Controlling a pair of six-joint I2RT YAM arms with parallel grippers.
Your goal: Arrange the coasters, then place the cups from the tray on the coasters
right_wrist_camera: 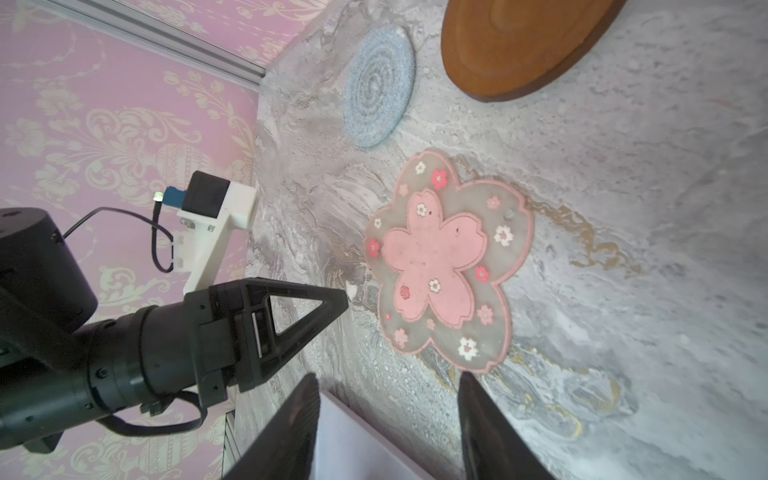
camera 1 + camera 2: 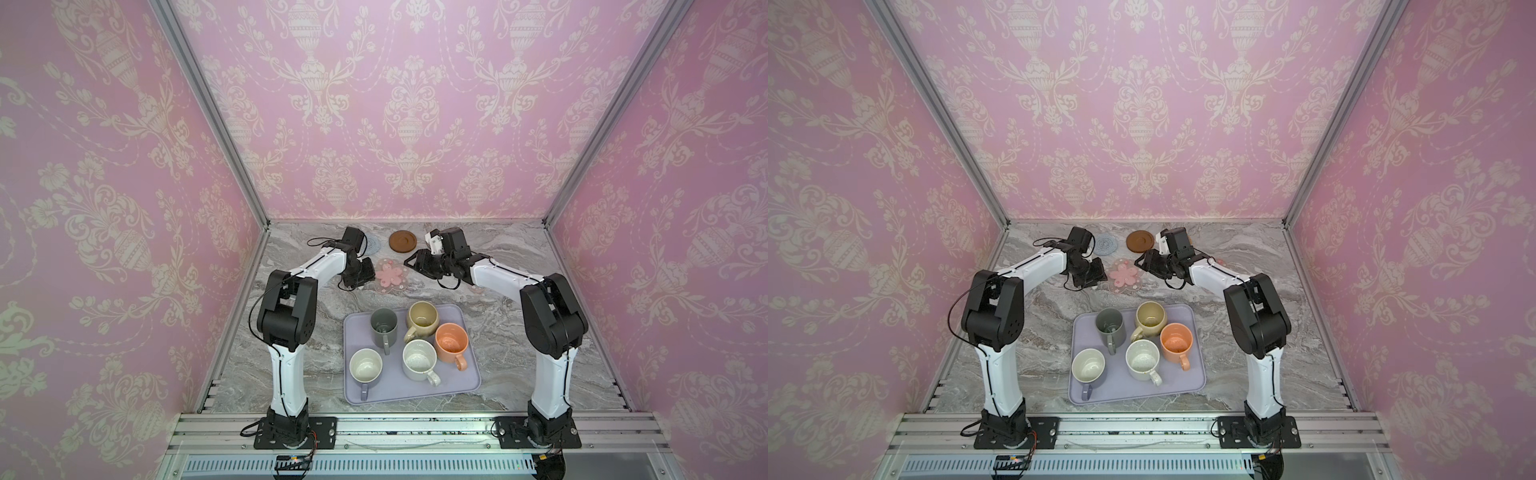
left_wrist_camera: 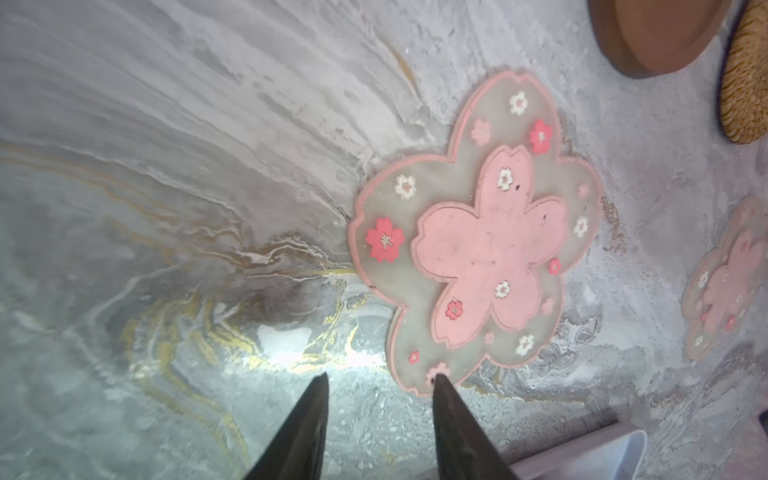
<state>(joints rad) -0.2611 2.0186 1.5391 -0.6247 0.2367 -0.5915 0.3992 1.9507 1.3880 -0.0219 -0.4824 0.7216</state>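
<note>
A pink flower coaster [image 2: 390, 276] [image 3: 478, 241] [image 1: 440, 266] lies flat on the marble between my two grippers. My left gripper [image 2: 368, 277] [image 3: 381, 377] is open and holds nothing, with one fingertip [image 3: 440, 380] at the coaster's edge. The right gripper [image 2: 409, 265] [image 1: 388, 375] is open and holds nothing, just off the coaster's other side. Behind lie a brown disc coaster [image 2: 402, 240], a blue crocheted coaster [image 1: 378, 87] and a rattan coaster [image 3: 744, 83]. A second flower coaster [image 3: 727, 278] shows in the left wrist view. The tray [image 2: 469, 374] holds several cups, among them dark grey [image 2: 383, 326], beige [image 2: 422, 316] and orange [image 2: 451, 340].
Pink-papered walls with metal corner posts [image 2: 208, 104] close in the marble table [image 2: 507, 365] on three sides. The tray sits near the front, between the two arm bases [image 2: 291, 432] [image 2: 540, 432]. A metal rail [image 2: 415, 428] runs along the front edge.
</note>
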